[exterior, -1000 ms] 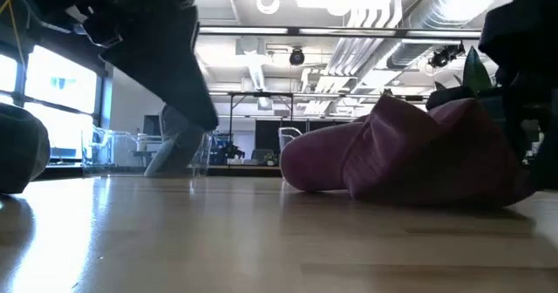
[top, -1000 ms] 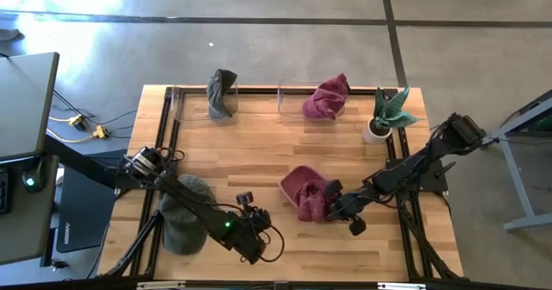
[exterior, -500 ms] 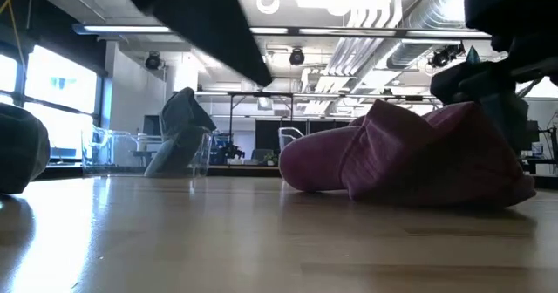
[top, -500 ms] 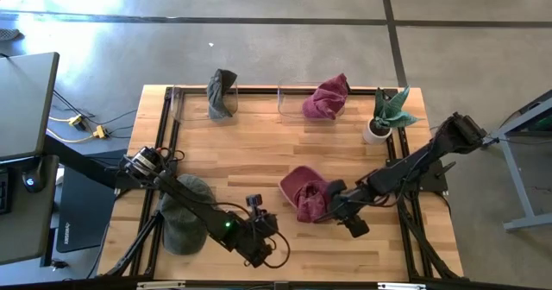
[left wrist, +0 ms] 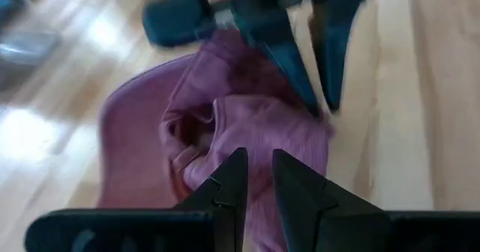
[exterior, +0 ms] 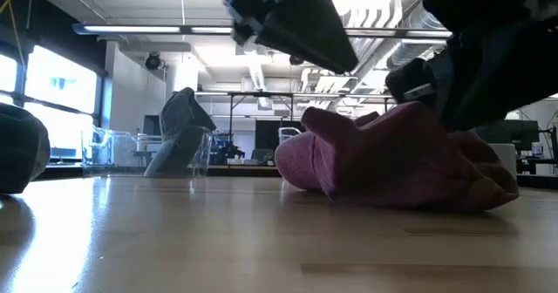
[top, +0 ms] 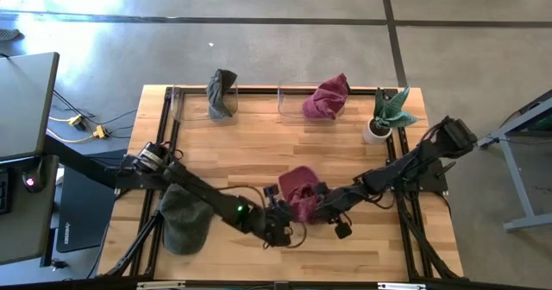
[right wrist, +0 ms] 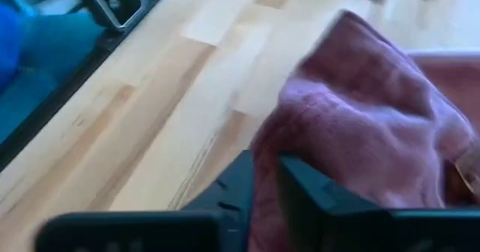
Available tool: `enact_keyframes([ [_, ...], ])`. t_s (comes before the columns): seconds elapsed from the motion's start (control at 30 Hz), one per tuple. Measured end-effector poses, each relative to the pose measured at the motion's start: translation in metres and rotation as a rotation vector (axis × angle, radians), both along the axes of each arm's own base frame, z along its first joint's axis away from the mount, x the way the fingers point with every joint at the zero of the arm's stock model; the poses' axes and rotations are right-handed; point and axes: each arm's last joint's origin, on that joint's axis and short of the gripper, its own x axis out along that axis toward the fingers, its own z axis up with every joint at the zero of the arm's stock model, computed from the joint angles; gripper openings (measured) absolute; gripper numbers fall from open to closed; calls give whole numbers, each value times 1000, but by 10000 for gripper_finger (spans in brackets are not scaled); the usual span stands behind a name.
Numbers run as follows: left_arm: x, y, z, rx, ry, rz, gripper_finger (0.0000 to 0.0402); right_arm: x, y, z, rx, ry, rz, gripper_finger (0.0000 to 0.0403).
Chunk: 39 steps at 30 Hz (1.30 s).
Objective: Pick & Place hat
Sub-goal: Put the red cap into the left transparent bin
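Both arms have closed in on the maroon hat [top: 299,194] lying near the front middle of the table [top: 259,143]. A second ago the left gripper [top: 278,223] hung well off to the hat's left; now it sits right at its near edge, fingers nearly pressed together with only a slit between them, holding nothing. The right gripper [top: 324,211] has slid in from the other side, and its fingers look pinched on a fold of the fabric, which has bunched up and lost its flatter shape. I'd say the pick is starting. A grey hat [top: 185,218] lies off to the left. At the far edge, another grey hat [top: 222,93] and another maroon one [top: 327,97] sit in clear bins, beside a small potted plant [top: 385,114].
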Motion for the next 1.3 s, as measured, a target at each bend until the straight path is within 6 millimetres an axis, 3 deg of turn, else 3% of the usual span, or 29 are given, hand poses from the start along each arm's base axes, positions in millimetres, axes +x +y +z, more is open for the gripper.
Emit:
enact_keyframes([
  [0.1, 8, 8, 2, -73, -15, -31, 59, 5, 3, -1, -6, -44, 82, 8],
  [0.23, 11, 11, 3, -113, -11, -66, 59, -2, -1, 10, -77, -13, 64, 17],
  [0.4, 25, 25, -23, -158, 56, -71, 59, -19, -15, 21, -186, 71, -193, 32],
  [0.53, 30, 39, -35, -265, 147, -95, 59, -25, -29, 7, -233, 158, -294, 15],
  [0.7, 9, 48, -52, -360, 450, -29, 59, -37, -36, -7, -284, 338, -287, 6],
  [0.8, -6, 39, -42, -290, 583, -19, 59, -38, -37, -8, -284, 352, -296, 8],
  [0.9, -11, 29, -18, -187, 628, 3, 59, -37, -31, -6, -288, 316, -251, 2],
  [1.07, -7, 18, 32, -46, 502, 30, 59, -32, -19, 4, -262, 172, -175, 6],
  [1.17, 2, 17, 35, -8, 402, 31, 59, -26, -12, 11, -233, 63, -127, 3],
  [1.3, 13, 38, 17, -69, 404, 39, 40, -27, -3, 14, -222, 13, -65, 4],
])
